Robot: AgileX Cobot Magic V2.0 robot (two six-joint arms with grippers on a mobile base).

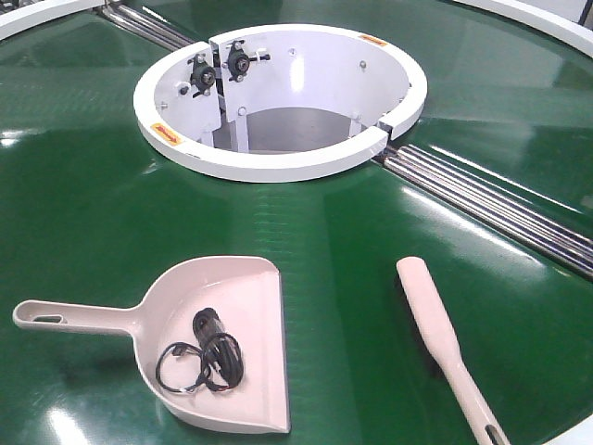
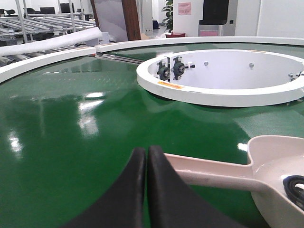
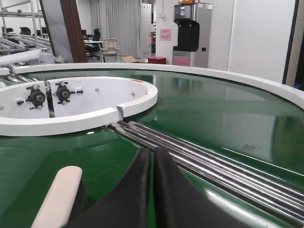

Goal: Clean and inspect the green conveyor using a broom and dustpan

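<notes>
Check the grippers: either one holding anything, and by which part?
Nothing held. Left gripper and right gripper are both shut on nothing. Dustpan and broom lie free on the green conveyor.

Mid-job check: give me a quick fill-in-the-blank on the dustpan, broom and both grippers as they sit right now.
1. The coiled black cable lies inside the ____.
2. In the front view, the broom lies to the ____ of the dustpan on the green conveyor.
3. The fingers of the left gripper and right gripper are ____, holding nothing.
4. The steel rollers run up to the white ____ housing.

Missing words: dustpan; right; shut; ring
</notes>
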